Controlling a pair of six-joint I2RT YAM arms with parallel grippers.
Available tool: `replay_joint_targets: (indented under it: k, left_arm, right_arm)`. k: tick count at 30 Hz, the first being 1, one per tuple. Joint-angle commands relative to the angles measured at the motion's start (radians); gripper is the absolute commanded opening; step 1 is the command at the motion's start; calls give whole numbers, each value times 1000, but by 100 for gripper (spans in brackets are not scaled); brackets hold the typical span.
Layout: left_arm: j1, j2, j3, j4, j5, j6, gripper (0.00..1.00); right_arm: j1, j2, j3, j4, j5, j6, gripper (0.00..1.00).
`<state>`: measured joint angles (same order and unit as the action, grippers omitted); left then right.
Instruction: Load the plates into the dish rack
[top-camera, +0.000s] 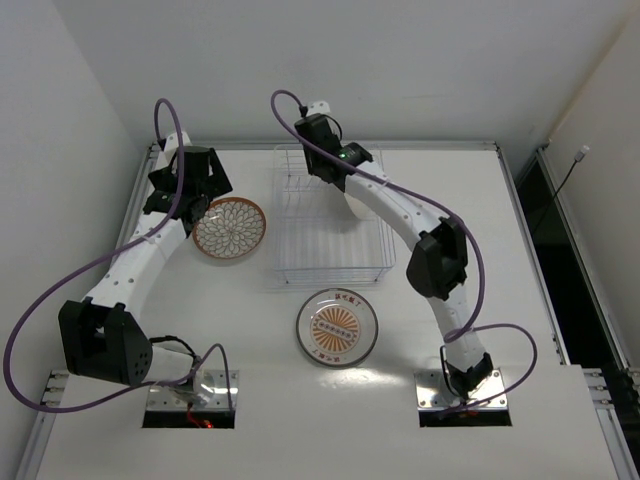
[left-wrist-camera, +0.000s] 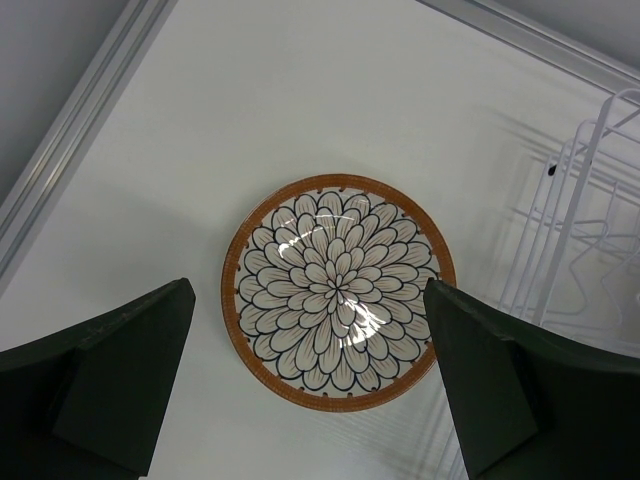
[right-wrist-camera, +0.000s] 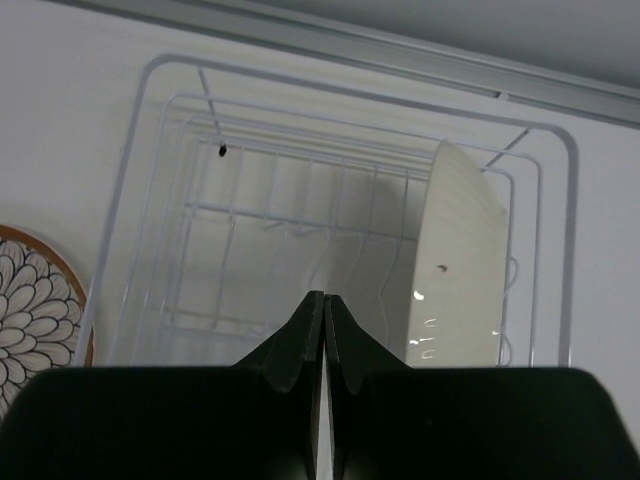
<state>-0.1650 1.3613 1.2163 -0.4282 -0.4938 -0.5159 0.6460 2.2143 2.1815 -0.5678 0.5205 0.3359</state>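
A brown-rimmed plate (top-camera: 229, 228) with a white petal pattern lies flat on the table left of the dish rack (top-camera: 330, 215). My left gripper (top-camera: 192, 205) hovers open above its left edge, and in the left wrist view the plate (left-wrist-camera: 338, 292) shows between the two wide-apart fingers of the gripper (left-wrist-camera: 308, 285). Another plate (right-wrist-camera: 455, 260) stands on edge in the right part of the wire rack (right-wrist-camera: 150, 200), its pale underside showing. The pale-rimmed plate with the orange sunburst (top-camera: 337, 326) lies in front of the rack. My right gripper (right-wrist-camera: 324, 297) hangs above the rack, shut on nothing.
A raised metal rail (top-camera: 330, 146) borders the white table at the back and sides. The right arm's elbow (top-camera: 440, 260) stands right of the rack. The petal plate (right-wrist-camera: 30, 310) peeks in at the left of the right wrist view.
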Motion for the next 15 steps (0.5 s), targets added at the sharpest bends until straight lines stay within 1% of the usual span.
replay_joint_targets:
  k: [1,6,7,15]
  left_arm:
    - [-1,7,31,28,1,1,100]
    - [-1,7,31,28,1,1,100]
    - [-1,7,31,28,1,1,100]
    - [-1,7,31,28,1,1,100]
  right_arm:
    - [4,18,19,-27,-16,3,0]
    - [4,18,8,-40,33,24,0]
    - [-5,18,8,-58,70,41,0]
    - [-25,27,8,-118,202,77,0]
